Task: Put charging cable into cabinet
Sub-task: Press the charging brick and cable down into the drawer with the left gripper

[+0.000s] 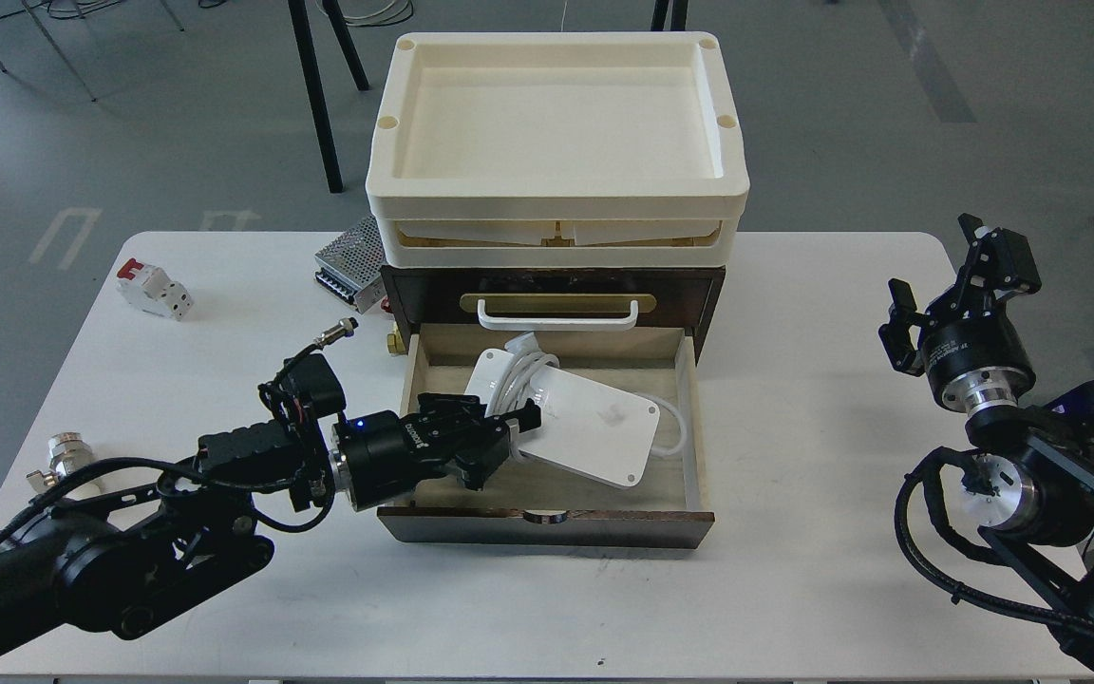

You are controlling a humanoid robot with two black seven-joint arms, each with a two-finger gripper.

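The charging cable (594, 427), a flat white adapter with white cord coiled around its left end, lies slanted inside the open pale wood drawer (547, 525) of the dark-brown cabinet (704, 285). The cabinet carries a cream tray (556, 195) on top. My left gripper (517, 429) reaches over the drawer's left wall and is shut on the adapter's coiled left end. My right gripper (936, 271) is open and empty, raised above the table's right edge, far from the cabinet.
A perforated metal box (348, 258) sits beside the cabinet's left side. A white-and-red breaker (156, 288) lies at the back left. A small brass fitting (397, 340) sits by the drawer's left corner. A white-and-metal valve (67, 458) lies at the left edge of the white table (794, 570).
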